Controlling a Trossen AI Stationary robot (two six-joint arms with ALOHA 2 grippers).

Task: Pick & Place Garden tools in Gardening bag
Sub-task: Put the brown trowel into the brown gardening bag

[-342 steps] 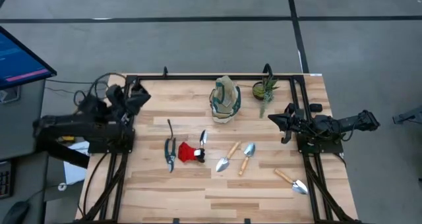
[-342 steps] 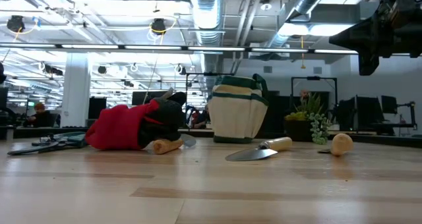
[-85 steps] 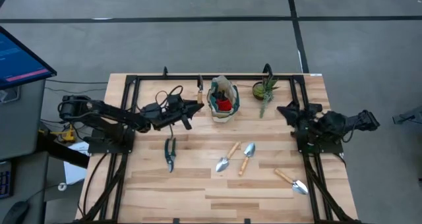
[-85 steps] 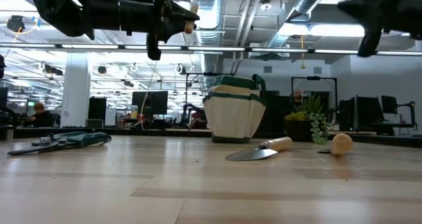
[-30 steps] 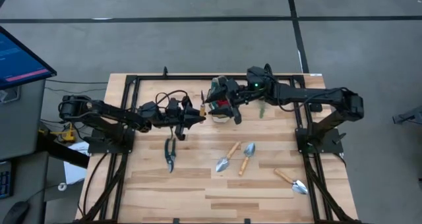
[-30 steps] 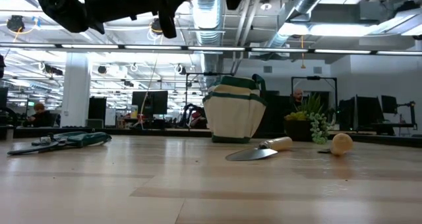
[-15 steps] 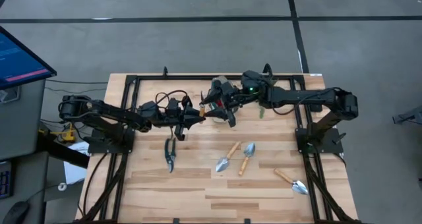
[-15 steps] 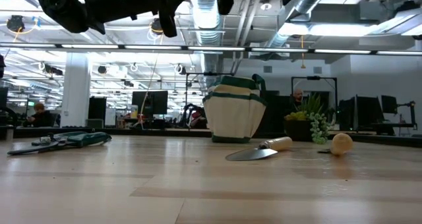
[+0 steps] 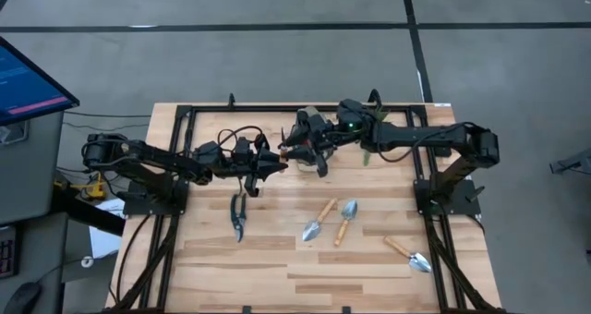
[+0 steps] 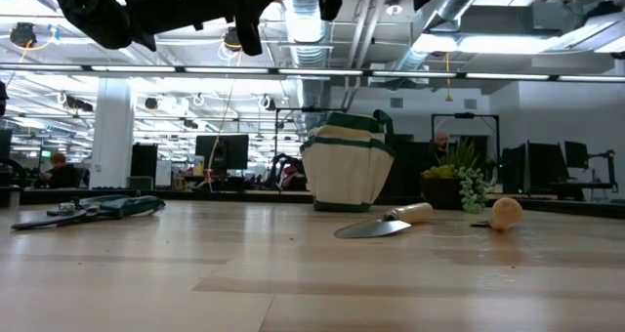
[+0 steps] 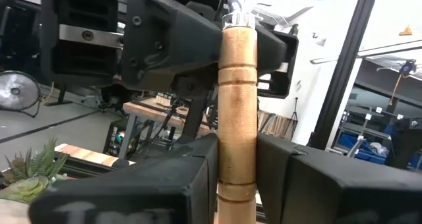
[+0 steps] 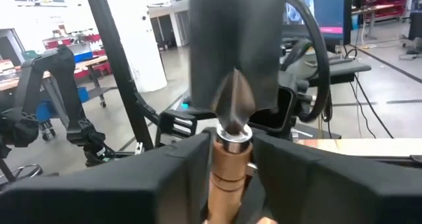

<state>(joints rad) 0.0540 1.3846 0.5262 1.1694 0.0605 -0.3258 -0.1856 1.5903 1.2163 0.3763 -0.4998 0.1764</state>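
A mid-air handover of a trowel (image 11: 237, 105) between the two arms, above the rear middle of the surface (image 9: 277, 277) and just left of the bag (image 10: 350, 172). At left lie the shears (image 9: 238, 214), untouched, near the front of the left arm. The left gripper (image 9: 273, 160) is closed on the trowel's wooden handle, as its wrist view shows, with the handle upright between the jaws. The right gripper (image 9: 297, 150) reaches in from the opposite side, over the bag, and its jaws sit on either side of the same handle near the metal collar below the blade (image 12: 232, 59); whether they have fully clamped cannot be told. By judgement, the step in hand is the transfer of this trowel to the right arm. The next move calls for the right jaws to hold firm before the left jaws let go, then for the trowel to be carried over the bag's mouth and lowered in. To the right of the shears, two trowels (image 9: 331, 220) lie side by side at mid-surface, and a third (image 9: 408, 252) lies near the front right; all remain to be packed. The plant (image 9: 371, 129) stands just right of the bag, below the right arm, and could be brushed.
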